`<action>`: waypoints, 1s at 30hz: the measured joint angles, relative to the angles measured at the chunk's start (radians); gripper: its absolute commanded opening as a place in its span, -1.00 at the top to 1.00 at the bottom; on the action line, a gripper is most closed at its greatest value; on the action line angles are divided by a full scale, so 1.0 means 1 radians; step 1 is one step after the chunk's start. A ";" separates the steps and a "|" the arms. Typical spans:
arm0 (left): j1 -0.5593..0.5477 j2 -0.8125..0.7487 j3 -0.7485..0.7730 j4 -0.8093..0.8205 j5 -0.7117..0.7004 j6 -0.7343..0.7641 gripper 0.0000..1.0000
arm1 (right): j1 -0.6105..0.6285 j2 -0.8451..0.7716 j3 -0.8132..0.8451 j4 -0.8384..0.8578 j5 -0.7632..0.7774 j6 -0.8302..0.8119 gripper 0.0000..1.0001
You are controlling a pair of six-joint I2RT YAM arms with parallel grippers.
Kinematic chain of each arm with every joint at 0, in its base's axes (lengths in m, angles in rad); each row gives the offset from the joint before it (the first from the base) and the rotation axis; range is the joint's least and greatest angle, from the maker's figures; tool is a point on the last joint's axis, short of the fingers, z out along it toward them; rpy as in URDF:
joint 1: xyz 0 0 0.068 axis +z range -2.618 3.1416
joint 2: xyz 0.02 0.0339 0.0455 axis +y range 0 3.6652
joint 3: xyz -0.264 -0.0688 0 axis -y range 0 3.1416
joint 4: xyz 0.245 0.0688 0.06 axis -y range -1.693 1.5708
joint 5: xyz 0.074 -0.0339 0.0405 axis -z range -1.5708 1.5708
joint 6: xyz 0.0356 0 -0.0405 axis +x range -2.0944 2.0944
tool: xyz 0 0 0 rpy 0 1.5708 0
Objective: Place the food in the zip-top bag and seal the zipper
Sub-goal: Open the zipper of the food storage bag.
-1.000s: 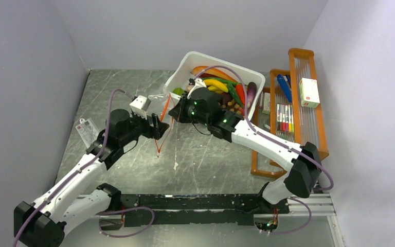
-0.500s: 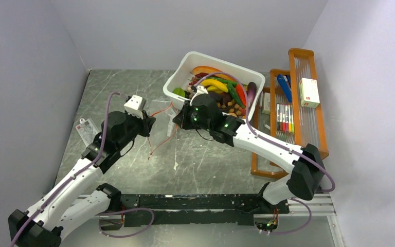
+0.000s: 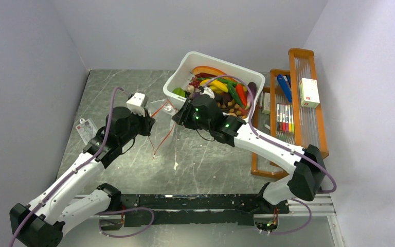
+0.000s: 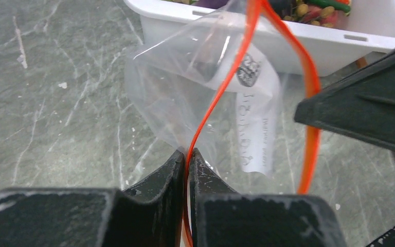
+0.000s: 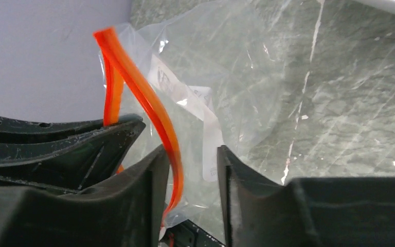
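Observation:
The clear zip-top bag (image 3: 160, 117) hangs between my two grippers, just in front of the white tub. My left gripper (image 4: 187, 152) is shut on one side of the orange-red zipper (image 4: 225, 85), with the bag (image 4: 175, 92) and its white label (image 4: 257, 121) beyond it. My right gripper (image 5: 190, 150) stands open. The other zipper strip (image 5: 144, 100) passes between its jaws against the left finger, in front of the bag (image 5: 236, 62). The bag's mouth gapes. The food (image 3: 221, 88) lies piled in the tub; none shows in the bag.
The white tub (image 3: 185, 64) stands at the back centre, just behind the grippers. Orange racks (image 3: 308, 128) on the right hold marker pens (image 3: 285, 119) and a small white box (image 3: 308, 92). A white tag (image 3: 86, 131) lies near the left wall.
My left gripper closed on one zipper strip and drew it slightly left. My right gripper, shut on the bag before, has opened. The bag's mouth has spread apart.

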 measured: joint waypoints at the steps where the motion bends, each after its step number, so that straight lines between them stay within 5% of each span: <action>1: 0.000 -0.002 0.000 0.001 0.011 -0.008 0.86 | 0.001 0.005 -0.002 0.011 -0.007 0.015 0.10; 9: 0.000 -0.013 0.003 0.007 0.056 -0.051 0.86 | 0.021 0.141 0.050 0.026 -0.036 0.077 0.10; 14: 0.000 0.008 0.063 -0.014 0.059 -0.025 0.86 | 0.037 0.236 0.178 -0.038 -0.001 0.058 0.99; 23: 0.000 0.079 0.176 -0.215 -0.182 0.071 0.85 | 0.037 0.131 0.076 -0.086 0.201 0.005 1.00; 30: -0.003 0.030 0.146 -0.214 -0.122 0.058 0.16 | 0.036 0.103 0.014 -0.046 0.189 0.005 1.00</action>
